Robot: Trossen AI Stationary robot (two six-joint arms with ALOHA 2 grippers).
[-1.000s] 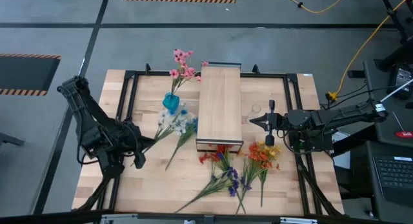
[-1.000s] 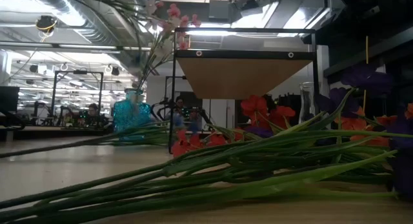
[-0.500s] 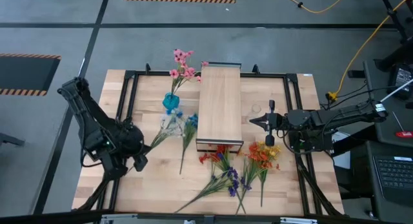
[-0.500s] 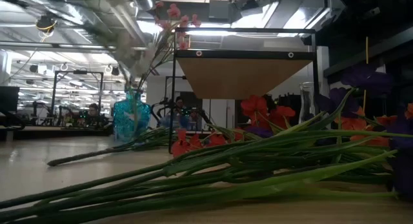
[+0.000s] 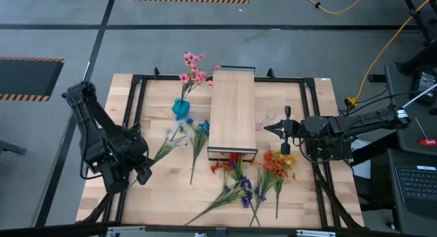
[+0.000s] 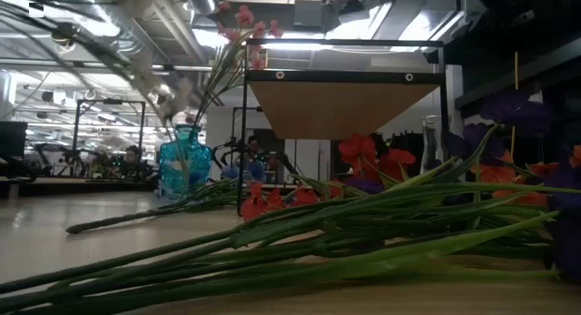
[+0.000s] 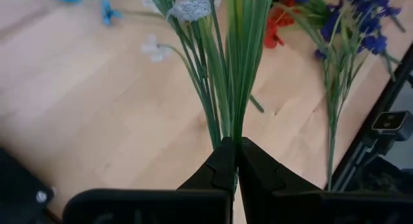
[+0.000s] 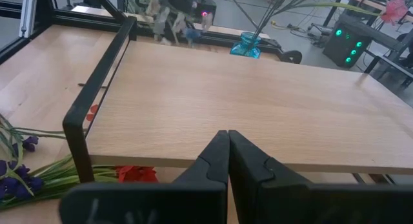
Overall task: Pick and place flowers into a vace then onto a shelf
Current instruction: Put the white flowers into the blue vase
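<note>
Left pincer [image 5: 145, 170] clamped on white sprig [image 5: 171, 136], now lower over tabletop [image 5: 171, 196] vs sec ago; vase [image 5: 181, 108] next. Right pincer [image 5: 268, 129] closed, idle by shelf [image 5: 232, 110].

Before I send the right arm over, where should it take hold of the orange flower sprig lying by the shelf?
Grip the orange flower sprig on its bare green stem below the blooms, coming straight down from above. It lies flat on the table with its stem trailing toward the near edge, clear of the shelf.
</note>
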